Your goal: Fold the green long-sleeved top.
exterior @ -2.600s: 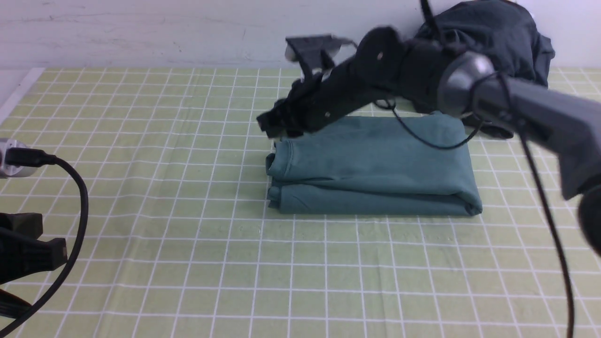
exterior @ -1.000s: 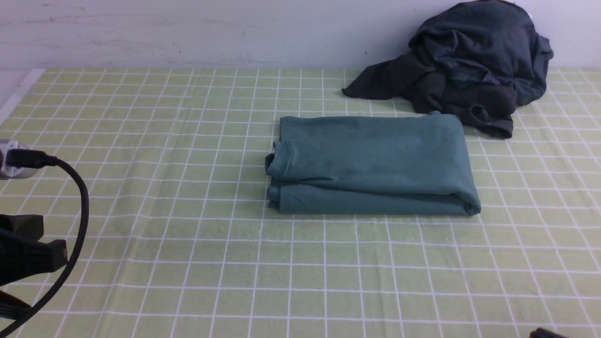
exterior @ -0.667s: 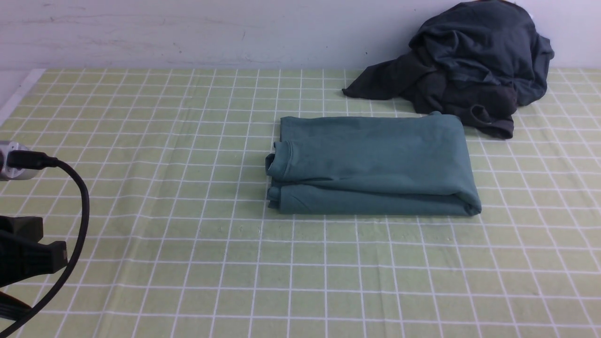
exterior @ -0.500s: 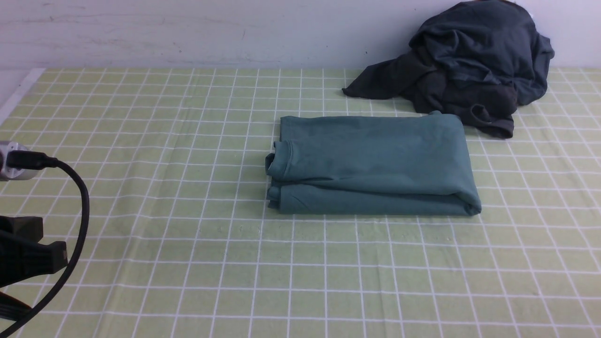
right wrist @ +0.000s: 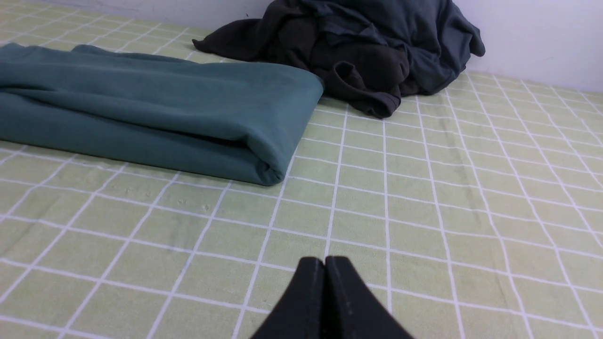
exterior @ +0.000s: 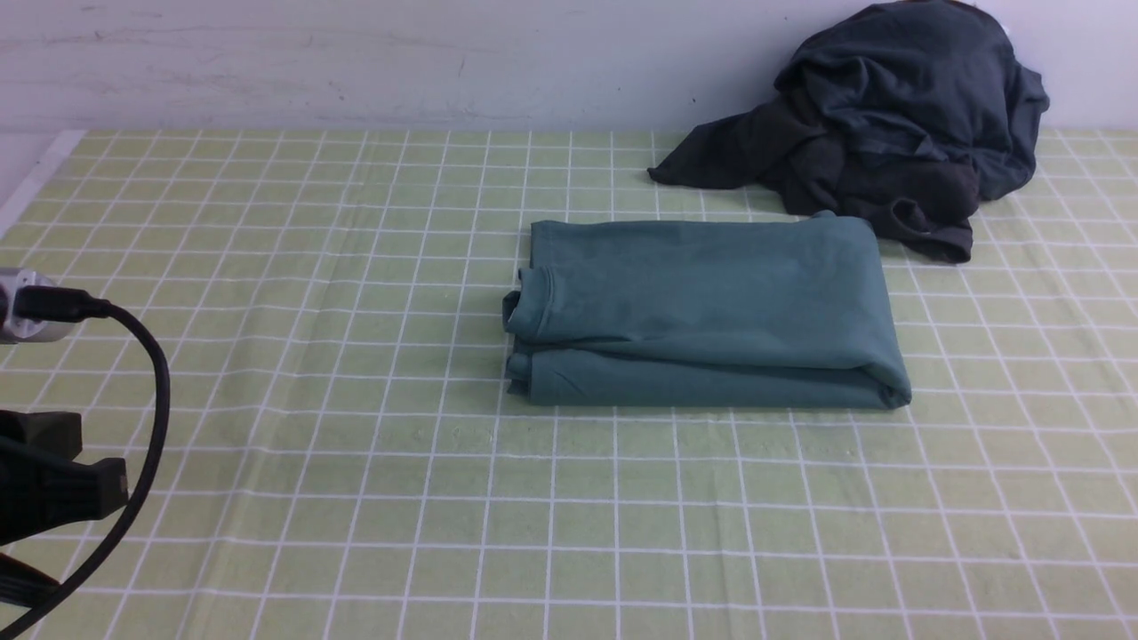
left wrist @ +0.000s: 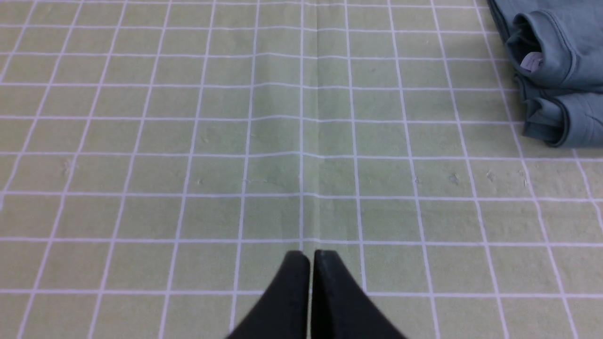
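The green long-sleeved top (exterior: 707,311) lies folded into a thick rectangle in the middle of the table, collar end to the left. The left wrist view catches its collar end with a white label (left wrist: 551,56); the right wrist view shows its rounded fold end (right wrist: 188,117). My left gripper (left wrist: 311,256) is shut and empty over bare cloth, well away from the top. My right gripper (right wrist: 324,262) is also shut and empty, low near the front right of the table. In the front view only the left arm's body (exterior: 53,489) shows at the left edge.
A pile of dark charcoal-grey garments (exterior: 889,133) lies against the back wall at the right, just behind the top's far right corner. A green checked cloth (exterior: 356,498) covers the table. The table's left edge (exterior: 36,178) shows at the far left.
The right arm, which reached over the top's far left corner earlier, has drawn back out of the front view. The top has lain still during the last second.
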`<state>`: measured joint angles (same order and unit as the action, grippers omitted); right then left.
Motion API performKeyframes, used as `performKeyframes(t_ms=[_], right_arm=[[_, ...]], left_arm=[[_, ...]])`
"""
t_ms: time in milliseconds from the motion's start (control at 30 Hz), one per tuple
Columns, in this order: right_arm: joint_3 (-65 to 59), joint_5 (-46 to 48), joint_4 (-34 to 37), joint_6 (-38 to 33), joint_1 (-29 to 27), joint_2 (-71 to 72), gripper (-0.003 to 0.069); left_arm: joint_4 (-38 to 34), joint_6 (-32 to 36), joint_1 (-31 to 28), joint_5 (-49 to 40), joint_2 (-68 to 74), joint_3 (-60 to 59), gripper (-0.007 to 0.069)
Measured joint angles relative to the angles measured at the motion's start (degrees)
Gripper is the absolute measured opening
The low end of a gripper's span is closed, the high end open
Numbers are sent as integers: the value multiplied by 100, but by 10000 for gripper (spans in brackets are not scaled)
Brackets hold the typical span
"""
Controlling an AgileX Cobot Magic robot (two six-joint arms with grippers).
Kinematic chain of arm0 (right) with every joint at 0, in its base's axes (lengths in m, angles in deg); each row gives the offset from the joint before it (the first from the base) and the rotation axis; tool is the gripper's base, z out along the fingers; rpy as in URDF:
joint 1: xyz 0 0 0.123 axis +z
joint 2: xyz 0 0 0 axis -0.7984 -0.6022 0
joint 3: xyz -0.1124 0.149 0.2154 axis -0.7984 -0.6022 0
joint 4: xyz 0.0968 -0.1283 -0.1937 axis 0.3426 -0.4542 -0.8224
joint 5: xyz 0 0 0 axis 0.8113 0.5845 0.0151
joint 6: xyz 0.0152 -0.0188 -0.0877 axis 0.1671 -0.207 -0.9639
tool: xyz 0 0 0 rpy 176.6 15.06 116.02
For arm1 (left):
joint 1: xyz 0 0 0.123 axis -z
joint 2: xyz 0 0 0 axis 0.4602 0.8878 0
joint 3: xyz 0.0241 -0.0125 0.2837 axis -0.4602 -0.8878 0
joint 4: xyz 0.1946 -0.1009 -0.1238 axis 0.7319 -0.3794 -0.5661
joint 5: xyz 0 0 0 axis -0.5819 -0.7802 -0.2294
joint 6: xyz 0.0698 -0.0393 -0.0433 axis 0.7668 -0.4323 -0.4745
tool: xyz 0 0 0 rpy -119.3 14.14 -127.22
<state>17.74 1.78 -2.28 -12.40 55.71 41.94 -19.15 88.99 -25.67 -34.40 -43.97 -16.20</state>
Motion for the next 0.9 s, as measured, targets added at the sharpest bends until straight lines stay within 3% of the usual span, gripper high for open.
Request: performKeyframes(t_ms=[233,400,600,767,900], right_arm=[[0,6,-16,6,0,0,-14],[0,17,-16,6,-2,0,-14],[0,17,-16,83,-2,0,-14],[0,17,-16,94,-2,0,-14],[0,24,-18,94,-2,0,-14]], left_arm=[[20,0,13,24,-79,-54,-3],[67,0,105,43,-881,-498,-3],[501,0,176,213,-2626,-1582,-3],[865,-280,176,1324,-4169,-3089,-3],[771,-399,203,876,-4418,-3332,-3]])
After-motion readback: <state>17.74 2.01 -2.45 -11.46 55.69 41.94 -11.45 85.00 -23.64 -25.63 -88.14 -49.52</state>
